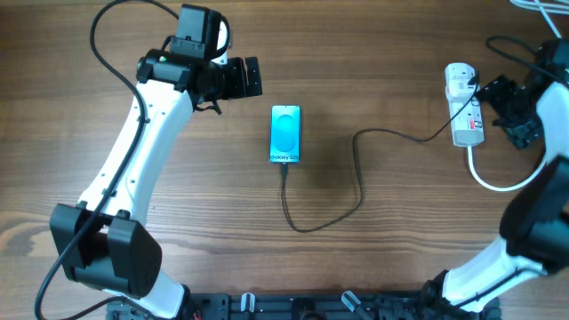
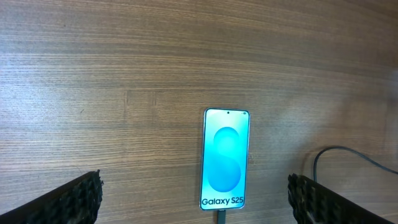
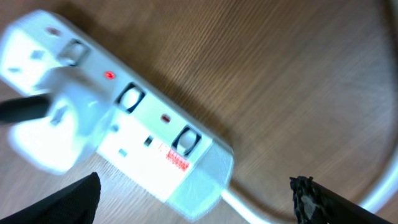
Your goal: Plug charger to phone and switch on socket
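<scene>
Reading left to right, we logged the left gripper spread wide and empty, hovering to the far-left of the phone, clear of it. The phone lay flat mid-table, screen up. Its long axis ran far-to-near, with the text strip and port end toward the robot base. The charger looked seated in that near end. It looped toward the base, then swung right to the socket. So we judged plugging done and the switch the step in hand. The socket sat at the right, long axis also roughly far-to-near. Its cord left the near end and the adaptor sat toward the far end. One red lamp glowed in the blurred wrist view; we couldn't tell which outlet was live. The right gripper hung just right of the strip, fingers parted, holding nothing. To do it well, we figured: use one fingertip, drop straight onto the rocker beside the adaptor, and press down, not sideways, so the strip wouldn't skid. Stay off the black cable.
</scene>
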